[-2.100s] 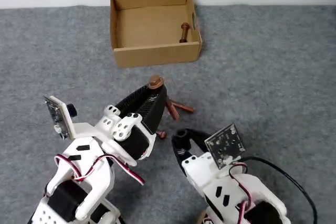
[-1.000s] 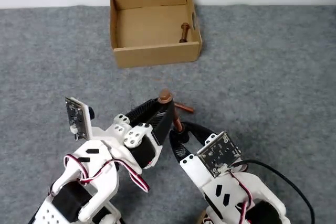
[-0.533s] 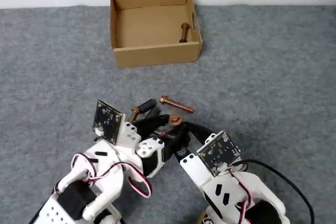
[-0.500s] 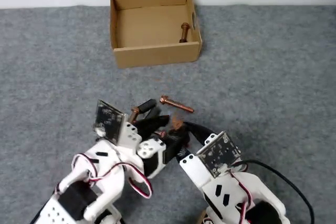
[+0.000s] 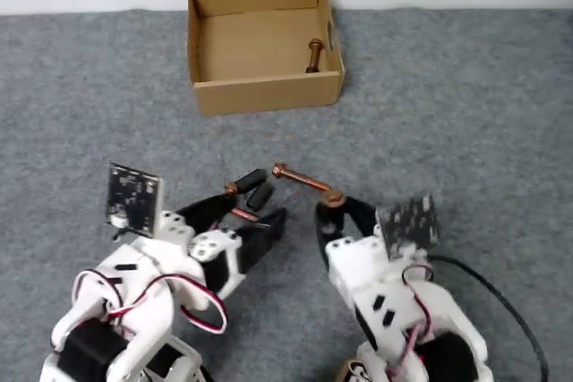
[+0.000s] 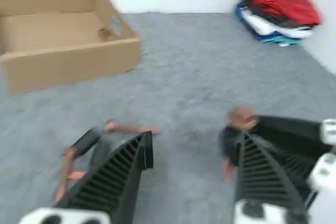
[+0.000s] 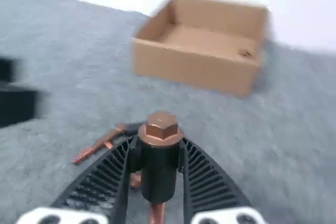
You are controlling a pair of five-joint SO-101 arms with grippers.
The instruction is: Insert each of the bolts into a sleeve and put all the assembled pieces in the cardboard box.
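Grey counter. Box at far centre, with one assembled piece lying against its right wall. Left pincer near, left of centre, its jaws wide apart with nothing between them. Right pincer just to its right, clamped on a black sleeve held upright, with a bolt seated in it, head on top. Second sleeve on the counter just beyond the left pincer. Loose bolt lies just beyond the right pincer, on the box side.
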